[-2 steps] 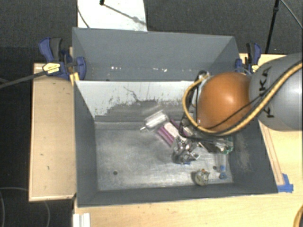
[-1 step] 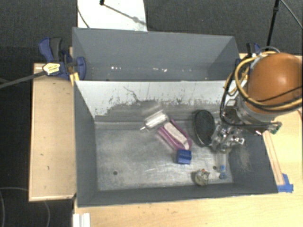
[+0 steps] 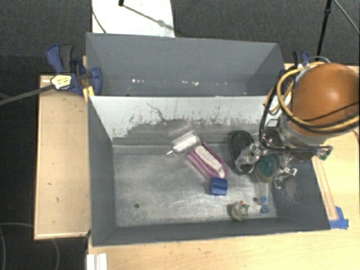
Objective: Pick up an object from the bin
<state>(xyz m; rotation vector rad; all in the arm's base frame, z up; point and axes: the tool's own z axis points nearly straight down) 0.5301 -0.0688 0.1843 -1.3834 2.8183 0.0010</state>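
1. The arm's orange domed wrist cover (image 3: 323, 97) hangs over the right end of the grey metal bin (image 3: 146, 190), with cables looped around it.
2. Below it, the two-finger gripper (image 3: 266, 168) is down near the bin floor at the right side, close to the back slope.
3. There's a small teal rounded object (image 3: 265, 165) right between the metal fingers (image 3: 248, 161), one finger on each side of it, and the grip is narrow, closed onto that teal piece.
4. Whether the teal piece is off the floor, I can't tell from this angle.
5. Just beside the gripper, on its left, lies a dark oval object (image 3: 241, 144), touching or nearly touching the near finger.
6. Further left, mid-bin: a shiny silver cylinder (image 3: 184, 143) lying tilted, and against its upper end a pink-and-purple flat packet (image 3: 206, 160) running diagonally.
7. A small blue block (image 3: 218, 187) sits at the packet's lower end.
8. Near the front wall, a tiny grey-and-gold lump (image 3: 239, 210) and a tiny blue bit (image 3: 264, 209) lie apart from the gripper.
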